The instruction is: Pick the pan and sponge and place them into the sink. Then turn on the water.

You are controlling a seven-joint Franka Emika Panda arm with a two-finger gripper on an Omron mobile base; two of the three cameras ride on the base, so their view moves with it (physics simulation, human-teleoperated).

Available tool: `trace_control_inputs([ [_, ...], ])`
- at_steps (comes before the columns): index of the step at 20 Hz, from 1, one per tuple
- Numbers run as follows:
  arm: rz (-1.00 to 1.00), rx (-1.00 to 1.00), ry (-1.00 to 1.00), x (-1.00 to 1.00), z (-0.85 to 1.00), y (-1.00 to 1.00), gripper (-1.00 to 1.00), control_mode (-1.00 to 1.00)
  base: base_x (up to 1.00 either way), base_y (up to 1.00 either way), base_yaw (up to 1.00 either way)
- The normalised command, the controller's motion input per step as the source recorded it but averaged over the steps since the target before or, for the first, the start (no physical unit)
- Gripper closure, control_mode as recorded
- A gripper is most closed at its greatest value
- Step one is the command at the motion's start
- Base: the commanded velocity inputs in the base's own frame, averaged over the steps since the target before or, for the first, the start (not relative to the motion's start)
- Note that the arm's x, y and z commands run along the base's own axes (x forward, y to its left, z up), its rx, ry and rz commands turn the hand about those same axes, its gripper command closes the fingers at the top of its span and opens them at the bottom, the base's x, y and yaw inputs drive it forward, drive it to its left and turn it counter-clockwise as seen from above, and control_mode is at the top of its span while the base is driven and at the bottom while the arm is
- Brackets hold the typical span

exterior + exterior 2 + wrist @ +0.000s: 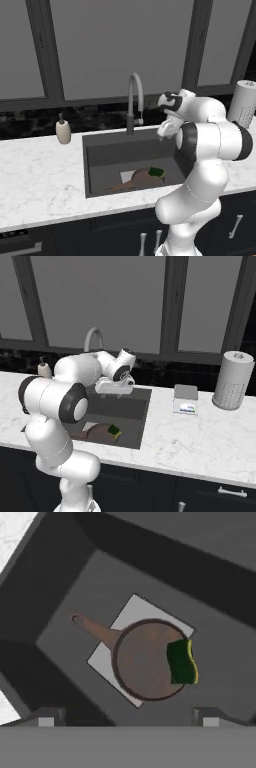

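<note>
The white arm rises from the near edge of the marble table [35, 185] and bends over the basin. Its pincer [128, 719] hangs empty above the sink [100, 147], jaws spread wide with nothing between them, as the two small tips at either side of the hand view show. Straight below it, on the sink floor, lies the pan [142, 659], resting on the pale square patch, its long handle running away from the bowl towards the sink's front left wall in the left base view. The sponge [181, 662] sits inside the pan against its rim, on the side opposite the handle. Both things are thus already in the basin, so by my judgement only the water is left. The coming move turns on the faucet [134, 100]: it stands at the back rim of the sink, beyond the pan and just beside the hand, to its left in the left base view. The pincer must go back and sideways, not down. No stream runs from the spout. Farther off stand a soap dispenser [63, 131] and a paper towel roll [231, 381]
</note>
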Motion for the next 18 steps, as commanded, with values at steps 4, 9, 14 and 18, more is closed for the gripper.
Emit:
trace_control_inputs([
  [4,-0.49,0.20,-0.23,0.12,0.11,0.10,-1.00,-1.00,0.00,0.00,0.00],
  [9,-0.46,0.18,-0.27,0.21,0.18,0.18,-1.00,-1.00,0.00,0.00,0.00],
  [14,-0.40,0.11,-0.11,0.47,0.03,0.06,-1.00,-1.00,0.00,0.00,0.00],
  [18,-0.12,0.00,0.03,0.36,0.00,0.00,-1.00,-1.00,0.00,0.00,0.00],
])
